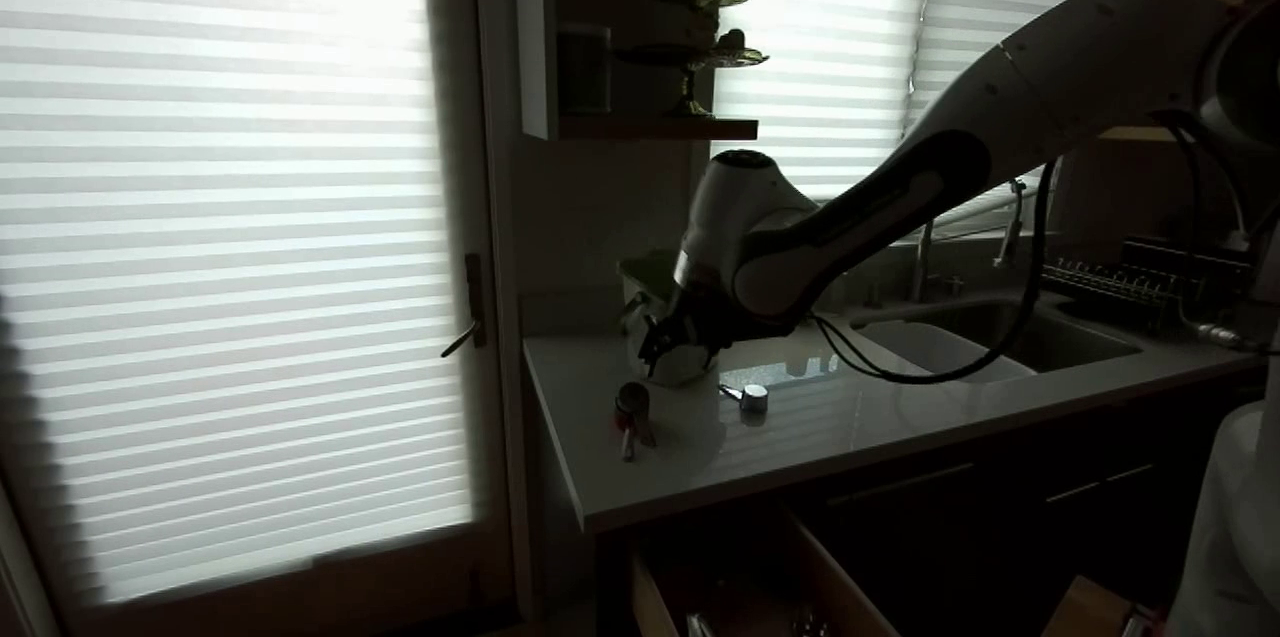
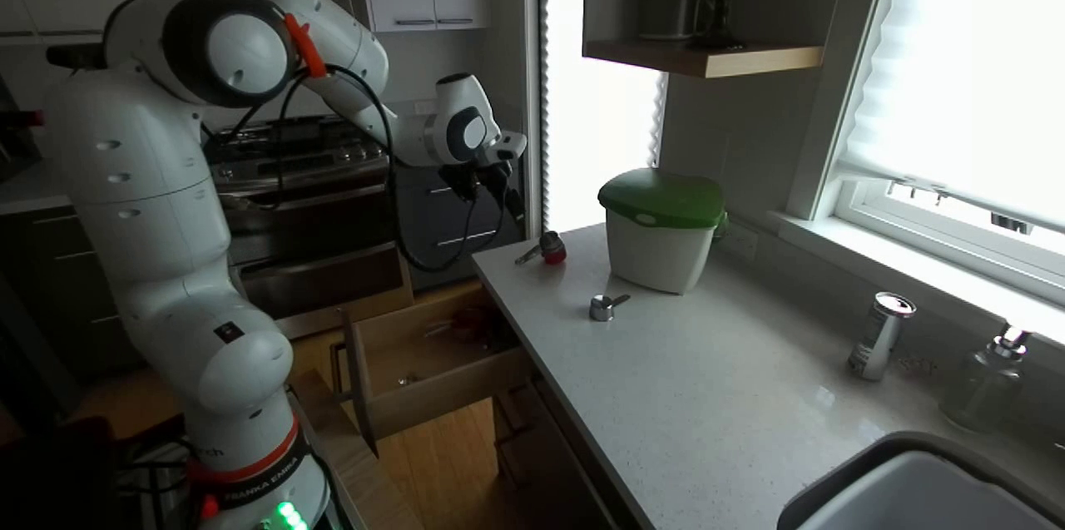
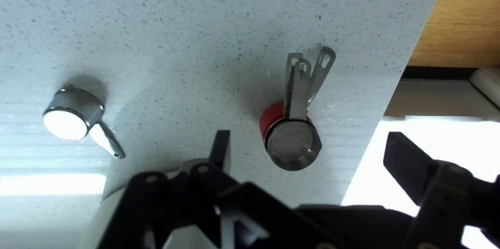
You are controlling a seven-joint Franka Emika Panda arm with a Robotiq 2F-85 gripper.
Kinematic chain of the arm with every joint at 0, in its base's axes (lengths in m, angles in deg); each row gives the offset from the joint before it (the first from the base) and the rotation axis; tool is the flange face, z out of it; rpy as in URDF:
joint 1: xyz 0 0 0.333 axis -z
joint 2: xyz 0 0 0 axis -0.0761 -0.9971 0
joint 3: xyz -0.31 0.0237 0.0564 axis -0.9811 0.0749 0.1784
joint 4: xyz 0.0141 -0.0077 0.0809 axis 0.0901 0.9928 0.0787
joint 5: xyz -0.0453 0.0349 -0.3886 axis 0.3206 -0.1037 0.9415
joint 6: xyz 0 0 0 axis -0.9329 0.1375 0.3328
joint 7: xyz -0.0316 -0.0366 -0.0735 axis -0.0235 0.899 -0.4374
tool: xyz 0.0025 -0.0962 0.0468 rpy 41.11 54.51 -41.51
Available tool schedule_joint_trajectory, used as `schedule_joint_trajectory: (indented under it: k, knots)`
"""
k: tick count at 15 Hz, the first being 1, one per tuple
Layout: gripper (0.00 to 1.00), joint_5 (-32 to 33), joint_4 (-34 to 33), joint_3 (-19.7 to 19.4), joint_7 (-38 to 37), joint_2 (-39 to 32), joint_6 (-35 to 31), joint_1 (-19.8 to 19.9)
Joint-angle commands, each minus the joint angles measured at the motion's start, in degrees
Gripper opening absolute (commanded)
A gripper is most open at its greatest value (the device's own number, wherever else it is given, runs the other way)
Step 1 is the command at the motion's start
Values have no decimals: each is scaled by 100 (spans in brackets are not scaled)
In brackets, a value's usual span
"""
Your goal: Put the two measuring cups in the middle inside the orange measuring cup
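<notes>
1. Orange is picked out at once: the orange measuring cup [image 3: 272, 116], stood on the pale tabletop [image 3: 175, 45] near its short edge, toward the corner by the pulled-out drawer [image 2: 449, 388].
2. And over its mouth the two measuring cups [image 3: 292, 141] are stacked, plain steel; the upper one is turned hollow side up, the lower is mostly hidden, and how deep they are seated cannot be told.
3. Three handles [image 3: 300, 90] are counted here, fanned toward the long front edge; which belongs to which cup cannot be made out.
4. Now the gripper [image 3: 308, 148]: held above the tabletop, its fingers [image 3: 221, 149] spread wide apart, with the stack framed between them in the wrist view.
5. Farther from the short edge, well apart from the stack, a lone cup [image 3: 74, 113] is found, glare thrown off its round top.
6. In both exterior views a white bin [image 2: 657, 254], topped by a green lid [image 2: 666, 195], is seen near the back edge.
7. Along that back edge, in an exterior view, a can [image 2: 878, 340] and a clear pump bottle [image 2: 983, 384] are spotted, well away from the short edge.
</notes>
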Motion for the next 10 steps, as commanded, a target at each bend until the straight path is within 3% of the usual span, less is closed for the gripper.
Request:
schedule_joint_trajectory:
  k: [1, 3, 4, 10]
  knots:
    - [100, -747, 1446, 79, 943, 1191, -221, 318]
    - [100, -1173, 1918, 35, 1642, 1611, -67, 389]
    - [100, -849, 1284, 256, 1149, 1028, -114, 548]
    - [100, -900, 1322, 376, 1257, 1099, -116, 668]
